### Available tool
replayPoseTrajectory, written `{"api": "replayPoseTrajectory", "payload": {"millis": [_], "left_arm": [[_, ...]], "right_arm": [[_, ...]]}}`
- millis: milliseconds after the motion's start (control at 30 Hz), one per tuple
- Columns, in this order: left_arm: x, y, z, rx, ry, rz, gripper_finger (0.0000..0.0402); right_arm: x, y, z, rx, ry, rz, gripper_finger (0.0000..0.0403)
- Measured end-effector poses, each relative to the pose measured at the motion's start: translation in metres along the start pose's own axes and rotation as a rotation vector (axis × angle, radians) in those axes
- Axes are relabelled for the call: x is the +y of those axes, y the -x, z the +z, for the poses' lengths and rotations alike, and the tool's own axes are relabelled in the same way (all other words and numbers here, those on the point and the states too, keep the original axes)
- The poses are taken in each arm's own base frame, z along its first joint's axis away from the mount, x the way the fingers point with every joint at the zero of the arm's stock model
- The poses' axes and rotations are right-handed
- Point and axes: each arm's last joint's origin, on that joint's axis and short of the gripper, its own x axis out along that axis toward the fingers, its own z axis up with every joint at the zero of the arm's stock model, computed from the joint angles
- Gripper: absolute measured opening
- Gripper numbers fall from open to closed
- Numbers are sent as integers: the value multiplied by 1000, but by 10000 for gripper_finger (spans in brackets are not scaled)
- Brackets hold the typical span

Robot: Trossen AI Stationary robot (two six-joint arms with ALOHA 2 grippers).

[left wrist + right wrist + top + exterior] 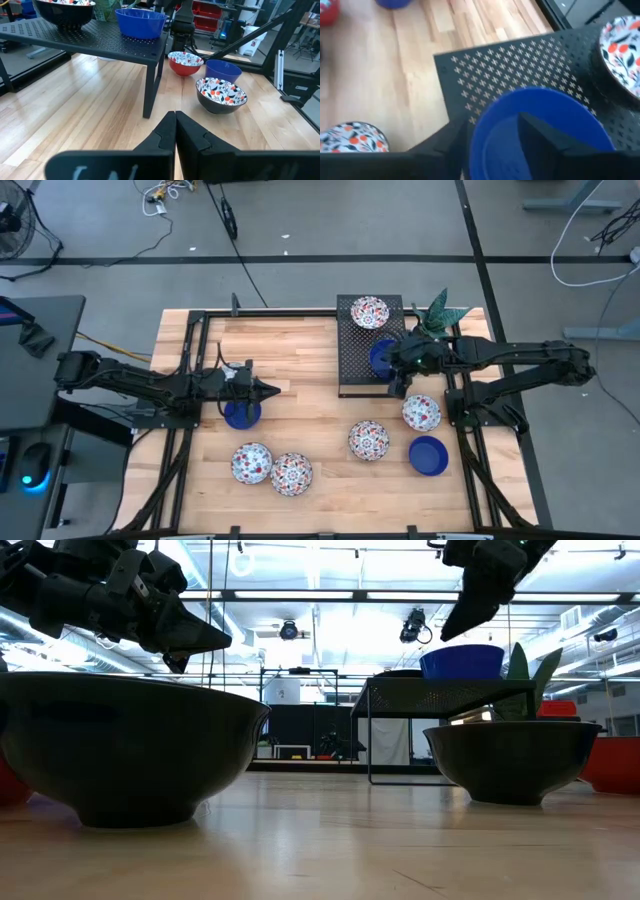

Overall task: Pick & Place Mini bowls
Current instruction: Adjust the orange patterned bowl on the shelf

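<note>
R gripper [398, 362] sits over the black perforated rack [352, 370], fingers straddling the rim of a blue bowl [381, 356], one inside, one outside. Looks like a rim pinch for setting it down on the rack or lifting it off; can't tell if it's clamped or just let go. Bowl rests on the rack surface, near its front edge. A floral bowl [369, 311] already sits at the rack's far end, so the rack seems to be the drop spot.

L gripper [262, 390] hovers w/ fingers pressed together, empty, just beside another blue bowl [241, 414] on the wood table [300, 350], probably the next pick.

Others on the table: two floral bowls [270, 468] front-left, one floral [368, 440] mid, one floral [421, 413] and a blue [428, 455] on the right. Potted plant [440, 314] crowds the rack's right side, close to the R arm's reach.
</note>
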Motion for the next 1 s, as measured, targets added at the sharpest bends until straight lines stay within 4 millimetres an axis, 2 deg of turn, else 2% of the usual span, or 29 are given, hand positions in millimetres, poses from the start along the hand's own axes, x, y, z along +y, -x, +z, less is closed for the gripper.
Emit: {"api": "replayPoseTrajectory", "payload": {"millis": [100,233,400,500,633,833,1000], "left_arm": [[0,0,0,0,0,0,9],[0,0,0,-2,0,8,9],[2,0,1,-17,0,69,9],[2,0,1,-23,1,77,9],[2,0,3,-42,4,74,9],[2,0,4,-48,5,73,9],[2,0,4,-46,5,73,9]], "right_arm": [[7,1,4,-41,5,68,223],[20,3,7,-83,29,117,239],[17,4,16,-193,11,-79,234],[3,-1,24,-243,-17,-180,226],[-23,-12,39,-187,-27,-218,215],[-60,-45,60,-42,12,-223,204],[-82,-71,72,63,6,-247,198]]}}
